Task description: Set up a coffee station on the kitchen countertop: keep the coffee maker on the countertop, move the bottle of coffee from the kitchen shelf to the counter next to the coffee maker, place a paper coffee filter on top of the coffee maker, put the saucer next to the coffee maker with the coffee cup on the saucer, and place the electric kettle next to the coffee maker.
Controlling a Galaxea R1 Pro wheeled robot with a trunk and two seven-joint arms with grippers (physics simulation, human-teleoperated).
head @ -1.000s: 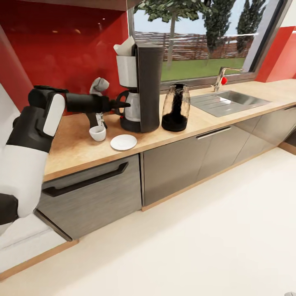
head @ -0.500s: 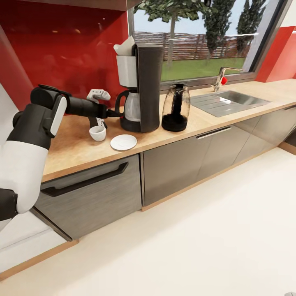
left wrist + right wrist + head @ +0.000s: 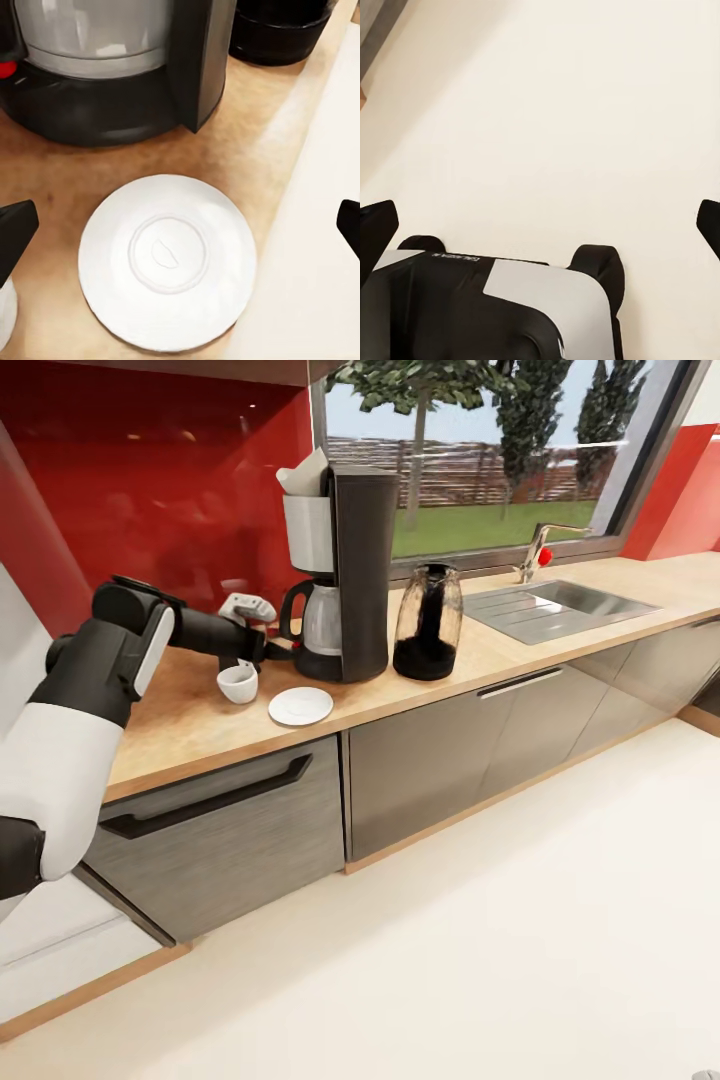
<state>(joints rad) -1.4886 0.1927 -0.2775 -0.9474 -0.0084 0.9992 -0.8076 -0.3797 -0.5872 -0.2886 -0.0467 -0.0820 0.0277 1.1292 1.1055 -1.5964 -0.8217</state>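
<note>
Countertop: kitchen countertop (image 3: 200,720) of light wood grain over grey cabinet fronts, carrying all the station's pieces.
Coffee maker: coffee maker (image 3: 345,575) upright against the red wall, with the paper coffee filter (image 3: 303,473) sticking up out of its white basket.
Kettle: electric kettle (image 3: 428,622) just beside the machine, on the sink side.
Saucer: saucer (image 3: 301,706) flat and bare on the worktop in front of the machine's base; in the left wrist view the saucer (image 3: 167,261) lies between the two dark fingertips, ahead of them (nothing sits on it).
Cup: coffee cup (image 3: 238,684) upright on the wood, near the saucer but apart from it, at the left edge of the left wrist view.
Left gripper: left gripper (image 3: 250,656) near the cup beside the carafe handle, fingers spread wide, holding nothing.
Right gripper: right gripper (image 3: 540,225) with fingertips far apart at the frame's edges, empty, facing pale floor over the robot's own base.
</note>
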